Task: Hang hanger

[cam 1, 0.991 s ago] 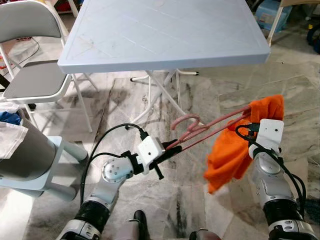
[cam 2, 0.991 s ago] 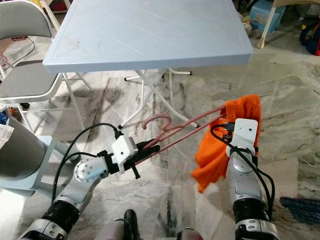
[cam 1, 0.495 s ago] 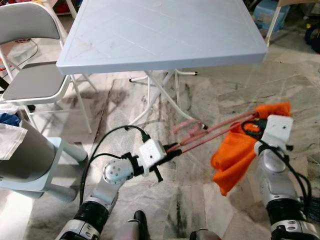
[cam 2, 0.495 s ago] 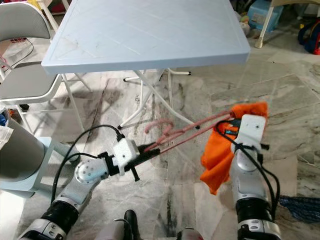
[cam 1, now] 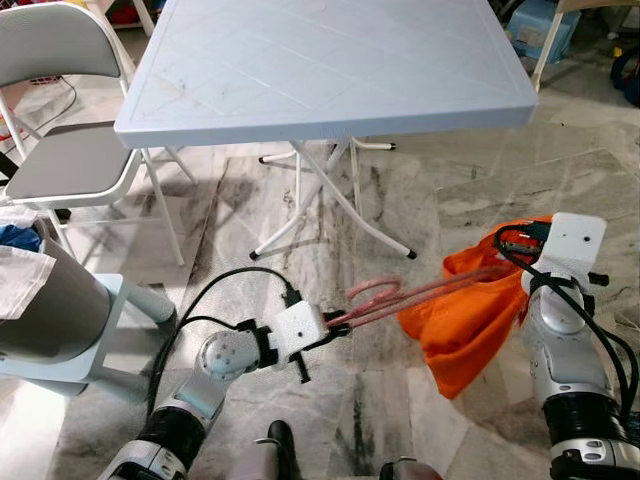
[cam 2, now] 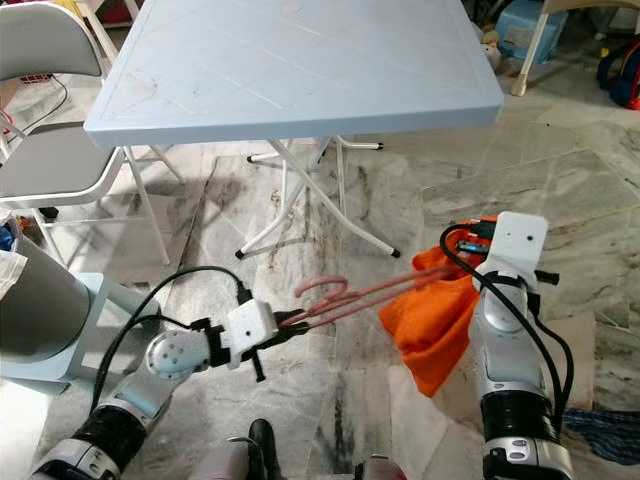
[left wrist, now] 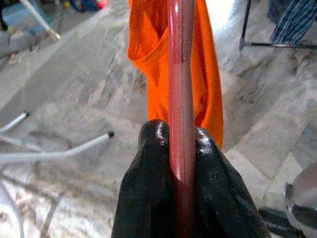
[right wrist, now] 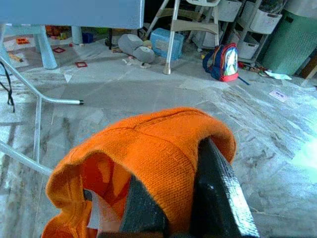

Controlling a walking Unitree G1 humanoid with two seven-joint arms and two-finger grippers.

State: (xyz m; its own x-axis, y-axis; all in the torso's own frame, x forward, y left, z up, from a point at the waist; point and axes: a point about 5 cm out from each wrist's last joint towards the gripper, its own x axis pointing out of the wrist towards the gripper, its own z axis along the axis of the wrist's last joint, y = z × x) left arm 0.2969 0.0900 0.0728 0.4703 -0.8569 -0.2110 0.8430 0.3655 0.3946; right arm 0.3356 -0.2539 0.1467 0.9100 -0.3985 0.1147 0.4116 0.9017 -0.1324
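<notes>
You have 2 tools on 1 load, and that is where trouble would start. The big pale worktop (cam 1: 330, 60) fills the upper half of the head views, with a grey chair (cam 1: 60, 110) at the upper left, and there is no rail or hook anywhere in view to hang from, so you would be carrying this load while searching.

The orange garment (cam 1: 470, 320) sags at the lower right, only partly on the pink hanger (cam 1: 400, 297) (the fabric bunches at the far end). If the arms pull apart or twist against each other, I judge the garment could slide off, or the thin hanger could flex and spring out of a grip.

The right tool (right wrist: 173, 198) is clamped on the orange garment at the hanger's far end. The left tool (left wrist: 181, 144) is closed tight on the hanger's rod just below its hook, at lower centre.

Compared with 1 second ago, the hanger lies lower and flatter, its hook has dropped toward the left tool, and the right tool has swung out toward the right edge.
</notes>
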